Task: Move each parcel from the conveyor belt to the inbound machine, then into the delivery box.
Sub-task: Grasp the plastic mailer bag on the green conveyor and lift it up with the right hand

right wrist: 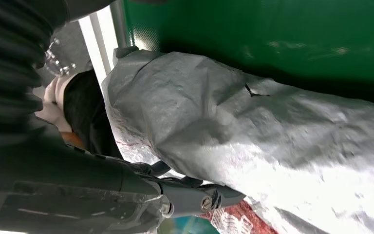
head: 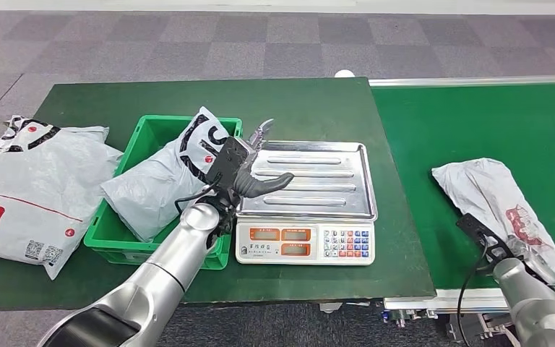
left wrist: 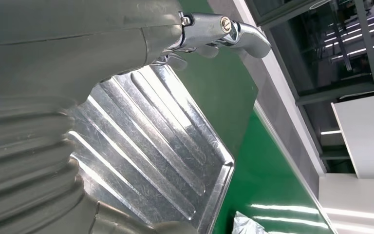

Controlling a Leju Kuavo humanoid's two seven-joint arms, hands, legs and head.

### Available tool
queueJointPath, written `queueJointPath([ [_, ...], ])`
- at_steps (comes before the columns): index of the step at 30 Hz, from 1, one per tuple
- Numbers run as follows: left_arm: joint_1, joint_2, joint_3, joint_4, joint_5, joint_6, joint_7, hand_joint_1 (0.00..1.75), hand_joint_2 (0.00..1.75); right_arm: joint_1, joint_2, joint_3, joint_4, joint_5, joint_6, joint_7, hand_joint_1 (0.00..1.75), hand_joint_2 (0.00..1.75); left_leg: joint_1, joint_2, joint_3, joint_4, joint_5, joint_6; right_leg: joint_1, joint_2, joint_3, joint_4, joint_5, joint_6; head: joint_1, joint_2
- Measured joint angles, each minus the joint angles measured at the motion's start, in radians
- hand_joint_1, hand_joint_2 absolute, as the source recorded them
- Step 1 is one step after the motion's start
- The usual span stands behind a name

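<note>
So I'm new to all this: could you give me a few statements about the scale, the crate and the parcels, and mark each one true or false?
1. The scale's steel tray has a parcel lying on it. False: the tray is bare; the left hand is at its edge.
2. A grey parcel sits in the green crate. True.
3. The conveyor belt carries three parcels. False: one grey parcel lies there.
4. The right hand is at the near end of the belt parcel. True.
5. A large white parcel lies on the table left of the crate. True.
</note>
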Motion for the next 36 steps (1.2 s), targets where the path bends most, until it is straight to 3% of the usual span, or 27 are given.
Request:
queueJointPath([
  [3,0.01,0.0,0.005,-0.021,-0.013,-0.004,0.01,0.0,1.75,0.005,-0.01,0.007,0.0,0.005,0.011,-0.009,1.75,1.75,0.0,-0.001,0.0,0.0,0.0,0.0,0.0,-0.001,0.0,0.0,0.0,0.0,0.0,0.0],
  [20,0.03,-0.001,0.041,-0.062,-0.041,-0.016,0.019,0.0,1.75,0.06,-0.039,0.007,-0.006,0.001,-0.14,-0.121,1.75,1.75,0.001,-0.002,0.0,0.0,0.0,0.0,0.0,-0.002,0.001,0.0,-0.001,0.0,0.0,0.0],
  [25,0.03,-0.001,0.052,-0.062,-0.05,-0.016,0.019,0.0,1.75,0.075,0.007,0.007,-0.04,-0.005,-0.263,-0.212,1.75,1.75,0.001,0.0,0.0,0.0,0.0,0.0,0.0,0.0,0.001,0.0,0.0,0.0,0.0,0.0],
  [31,0.03,-0.009,0.06,-0.059,-0.066,-0.015,0.012,0.0,1.75,0.081,0.093,0.015,-0.143,-0.049,-0.431,-0.379,1.75,1.75,0.001,0.0,0.0,0.0,0.001,-0.001,0.0,0.001,0.0,0.001,0.0,0.0,0.0,0.0],
  [36,0.028,-0.021,0.074,-0.045,-0.085,-0.002,0.004,0.0,1.75,0.084,0.147,0.06,-0.281,-0.114,-0.483,-0.428,1.75,1.75,0.001,0.0,0.0,0.0,0.001,-0.001,0.0,0.001,0.0,0.001,0.0,0.0,0.0,0.0],
])
